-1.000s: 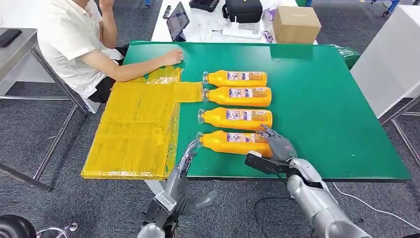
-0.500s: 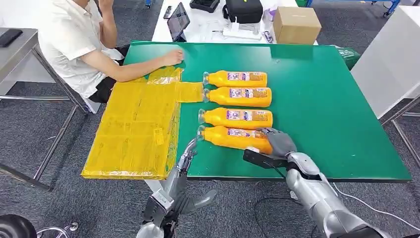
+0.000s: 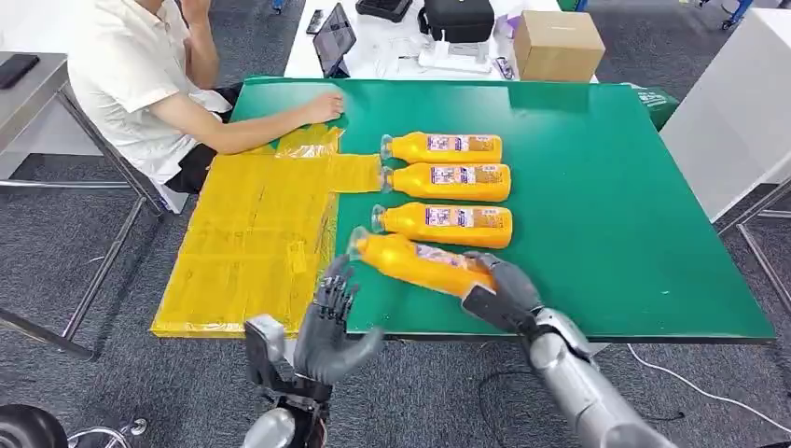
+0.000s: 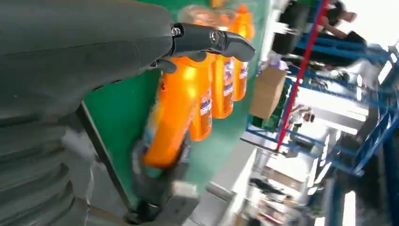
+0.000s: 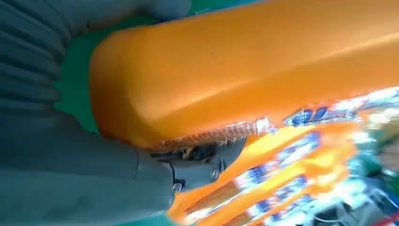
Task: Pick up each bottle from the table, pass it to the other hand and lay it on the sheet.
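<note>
My right hand (image 3: 499, 287) grips the base end of the nearest orange bottle (image 3: 417, 263), which is lifted and tilted with its clear cap toward the left; the right wrist view has the same bottle (image 5: 244, 75) pressed against the hand (image 5: 84, 155). My left hand (image 3: 328, 327) is raised at the table's front edge with fingers spread, a little short of the bottle's cap. From the left wrist the held bottle (image 4: 174, 117) lies just past the fingers (image 4: 211, 40). Three more orange bottles (image 3: 448, 182) lie in a row on the green table (image 3: 606, 215). The yellow sheet (image 3: 256, 243) covers the table's left side.
A person in a white shirt (image 3: 131, 75) sits at the far left corner with a hand (image 3: 325, 107) on the table by the sheet. Behind the table stand a cardboard box (image 3: 558, 45), a tablet (image 3: 336, 39) and a black case (image 3: 457, 19).
My right hand has lifted the nearest bottle and swung its cap end to the left. My left hand moved a little at about the same height and stayed open.
</note>
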Motion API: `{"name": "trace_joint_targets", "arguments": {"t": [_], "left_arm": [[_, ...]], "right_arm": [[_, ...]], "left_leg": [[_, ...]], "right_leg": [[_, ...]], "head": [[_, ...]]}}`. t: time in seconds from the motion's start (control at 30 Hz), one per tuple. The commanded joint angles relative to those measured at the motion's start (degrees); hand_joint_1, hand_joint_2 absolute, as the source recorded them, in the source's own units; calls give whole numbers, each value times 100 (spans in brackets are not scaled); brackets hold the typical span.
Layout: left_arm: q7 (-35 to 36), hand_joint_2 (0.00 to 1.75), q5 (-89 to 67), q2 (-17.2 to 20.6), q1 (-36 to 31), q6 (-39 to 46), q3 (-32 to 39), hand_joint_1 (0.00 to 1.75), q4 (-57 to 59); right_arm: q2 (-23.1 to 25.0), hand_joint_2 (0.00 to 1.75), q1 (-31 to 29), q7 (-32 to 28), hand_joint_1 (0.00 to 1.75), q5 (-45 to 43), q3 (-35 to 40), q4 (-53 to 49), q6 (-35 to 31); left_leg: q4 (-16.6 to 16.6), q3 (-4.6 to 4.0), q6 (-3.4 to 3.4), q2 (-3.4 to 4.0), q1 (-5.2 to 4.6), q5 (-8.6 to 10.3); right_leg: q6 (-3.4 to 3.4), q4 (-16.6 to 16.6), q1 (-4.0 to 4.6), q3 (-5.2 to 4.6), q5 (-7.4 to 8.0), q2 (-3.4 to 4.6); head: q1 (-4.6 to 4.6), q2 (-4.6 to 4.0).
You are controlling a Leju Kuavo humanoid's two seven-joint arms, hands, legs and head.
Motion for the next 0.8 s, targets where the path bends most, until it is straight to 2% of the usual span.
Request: {"name": "trace_joint_targets", "arguments": {"t": [0.03,0.13,0.2,0.37,0.4,0.47,0.57,0.63,0.67,0.7,0.8], "left_arm": [[167,175,710,-13,190,78,502,0,251],[162,175,901,-62,249,537,652,0,160],[65,175,997,-11,268,779,637,0,1],[-46,175,990,108,343,920,473,0,-355],[-1,175,895,312,264,446,175,0,-376],[-1,175,895,312,264,446,175,0,-376],[-22,175,872,275,261,379,221,0,-297],[46,175,857,305,179,-35,211,0,-242],[113,175,836,317,92,-261,172,0,-199],[133,175,795,285,28,-429,177,0,-136],[171,175,752,242,-62,-600,157,0,-36]], "right_arm": [[407,175,857,-96,175,-562,-545,-1672,-109],[471,175,979,-74,171,-663,-614,-1777,-318],[511,175,1069,-71,175,-749,-617,-1833,-398],[661,175,1287,-106,169,-846,-585,-2034,-554],[736,175,1282,-112,171,-968,-504,-2056,-390],[736,175,1282,-112,171,-968,-504,-2056,-390],[809,175,1238,-68,171,-956,-394,-2049,-404],[839,175,1190,-215,175,-970,-116,-2048,-132],[902,175,1160,-303,175,-940,134,-2040,48],[932,175,1127,-372,173,-899,385,-2009,153],[956,175,1099,-504,175,-784,677,-1966,150]], "left_leg": [[-5,8,7,2,-1,-8],[-4,0,10,9,-2,-10],[-4,-1,10,3,-2,-10],[-2,-20,4,2,-4,-7],[-3,-23,4,-1,-6,-5],[-6,-1,6,7,-4,-12],[-4,-20,5,7,-4,-6],[-8,5,12,13,-3,-14],[-4,-20,6,5,-5,-4],[-5,-8,9,12,-3,-10],[-4,-7,8,18,-3,-11]], "right_leg": [[-14,-4,3,9,-9,-8],[-13,-6,2,3,-8,-3],[-15,-4,1,4,-10,-10],[-13,-1,0,-16,-6,-9],[-10,-1,-3,-19,-5,-10],[-24,-1,3,0,-12,-9],[-10,-2,-1,-19,-4,-4],[-23,-8,3,5,-10,-4],[-10,-2,-2,-19,-4,-6],[-17,-4,1,-8,-7,-3],[-19,-3,2,-8,-6,3]], "head": [[0,0],[2,0],[2,0],[0,0],[0,0],[0,0],[2,0],[2,0],[0,0],[4,0],[4,0]]}}
